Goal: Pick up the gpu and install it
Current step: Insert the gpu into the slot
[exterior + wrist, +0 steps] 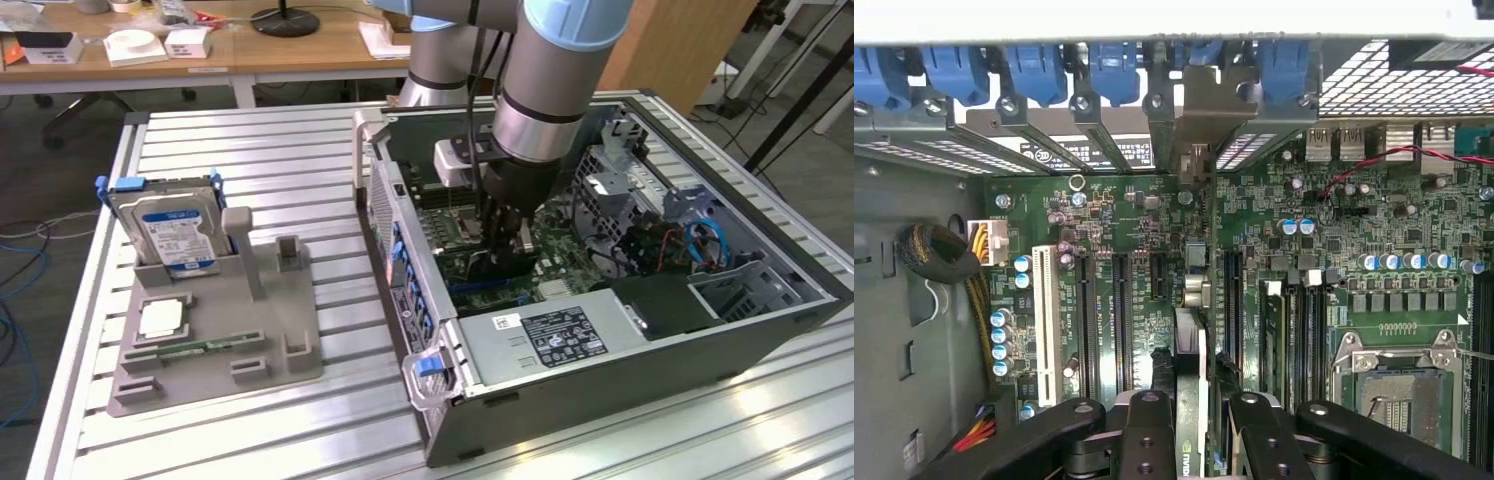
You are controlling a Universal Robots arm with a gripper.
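Tool [1194,425] grips gpu [1194,300] edge-on above motherboard [1334,230] inside case [641,350].

Card [1190,400] edge between the gripper [1192,420] fingers: a partial "nvidia" mark is seen.
Motherboard [1154,260] print, beside the card: not legible.
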